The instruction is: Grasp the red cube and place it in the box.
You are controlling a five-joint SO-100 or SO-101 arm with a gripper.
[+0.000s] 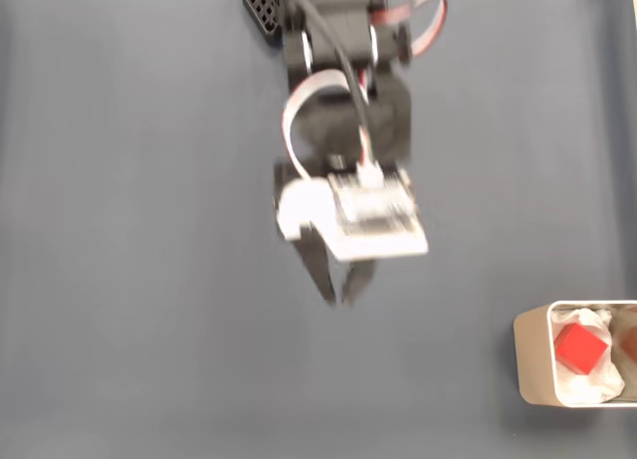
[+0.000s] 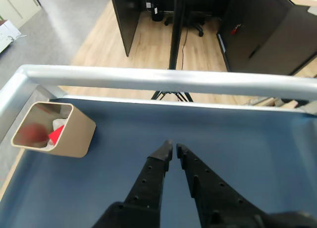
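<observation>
The red cube [image 1: 580,346] lies inside the beige box [image 1: 530,357] on white lining, at the lower right of the fixed view. In the wrist view the box [image 2: 74,136] stands at the left and a red corner of the cube [image 2: 56,134] shows inside it. My gripper [image 1: 338,300] hangs over the middle of the blue-grey mat, well left of the box, blurred. Its black fingers [image 2: 151,171] nearly meet at the tips in the wrist view, gripper [image 2: 174,149] shut with nothing between them.
A brown thing [image 1: 627,342] lies beside the cube in the box, cut by the frame edge. A metal rail [image 2: 168,79] runs along the table's far edge in the wrist view. The blue-grey mat [image 1: 129,230] is bare around the arm.
</observation>
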